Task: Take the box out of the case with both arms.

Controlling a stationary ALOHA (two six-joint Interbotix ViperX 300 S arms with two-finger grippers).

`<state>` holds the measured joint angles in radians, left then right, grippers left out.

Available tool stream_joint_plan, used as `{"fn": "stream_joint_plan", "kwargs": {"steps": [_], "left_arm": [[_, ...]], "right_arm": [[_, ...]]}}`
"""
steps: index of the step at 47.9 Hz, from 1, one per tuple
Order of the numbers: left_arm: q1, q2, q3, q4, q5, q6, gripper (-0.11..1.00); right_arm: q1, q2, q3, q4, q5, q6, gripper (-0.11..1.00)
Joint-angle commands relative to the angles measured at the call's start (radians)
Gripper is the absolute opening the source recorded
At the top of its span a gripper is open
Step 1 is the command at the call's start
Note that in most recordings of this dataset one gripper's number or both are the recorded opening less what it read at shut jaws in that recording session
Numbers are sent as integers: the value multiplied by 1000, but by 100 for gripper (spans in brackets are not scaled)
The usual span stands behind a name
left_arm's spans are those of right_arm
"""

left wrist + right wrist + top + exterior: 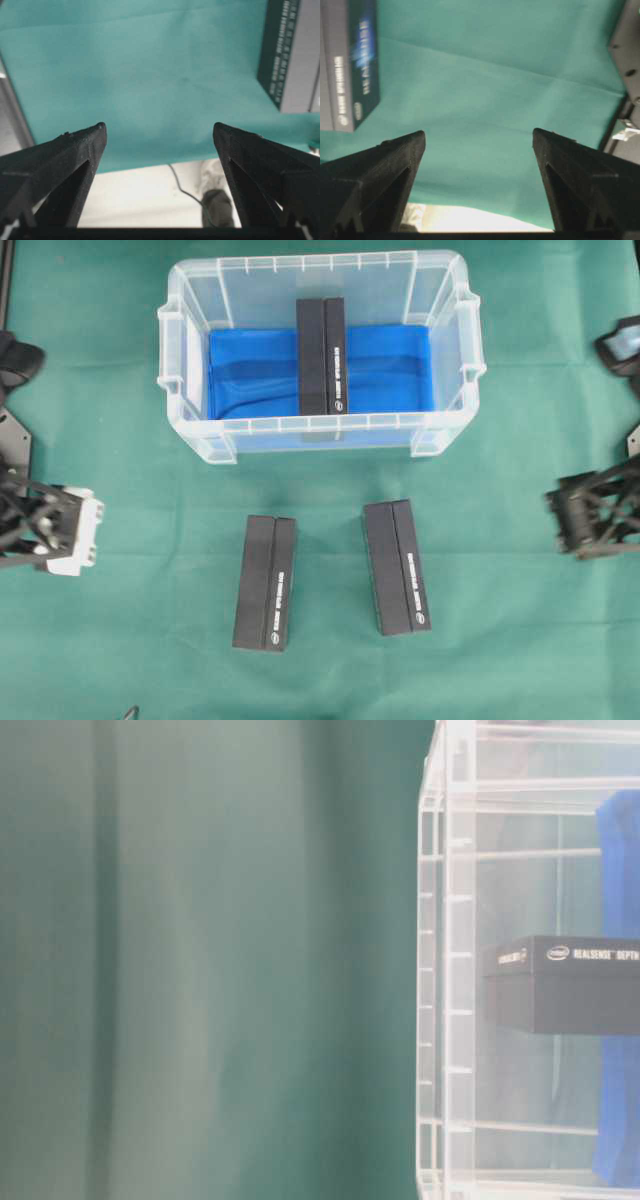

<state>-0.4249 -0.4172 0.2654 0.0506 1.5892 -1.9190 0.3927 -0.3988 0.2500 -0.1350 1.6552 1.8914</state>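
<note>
The case (170, 350), a clear plastic bin with a blue liner, stands at the back middle of the green cloth. One black box (321, 355) lies inside it, across the liner. The table-level view shows this box (565, 982) through the case wall (450, 970). My left gripper (45, 525) hovers at the far left edge, well away from the case. Its jaws are wide open with nothing between them (160, 132). My right gripper (590, 515) waits at the far right edge, open and empty too (479, 137).
Two more black boxes (265, 582) (397, 566) lie on the cloth in front of the case. The left wrist view catches one box (295, 50) at its top right, the right wrist view one box (347, 60) at its top left. The table's front edge is near both grippers.
</note>
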Motion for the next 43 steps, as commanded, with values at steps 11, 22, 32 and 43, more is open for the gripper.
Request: {"fn": "stream_joint_plan", "kwargs": {"steps": [11,22,32,43], "left_arm": [[-6,-26,6,2,-2,-34,91],[-6,-26,6,2,-2,-37,91],[6,-31,9,5,2,-31,91],[84,-63,29,5,34,29,91]], "right_arm": [[17,-44,25,-3,12,29,89],[17,-29,18,-6,-2,34,89],[6,-29,21,-17,-6,28,89],[-91,-54,37,-41,-5,-44,89]]}}
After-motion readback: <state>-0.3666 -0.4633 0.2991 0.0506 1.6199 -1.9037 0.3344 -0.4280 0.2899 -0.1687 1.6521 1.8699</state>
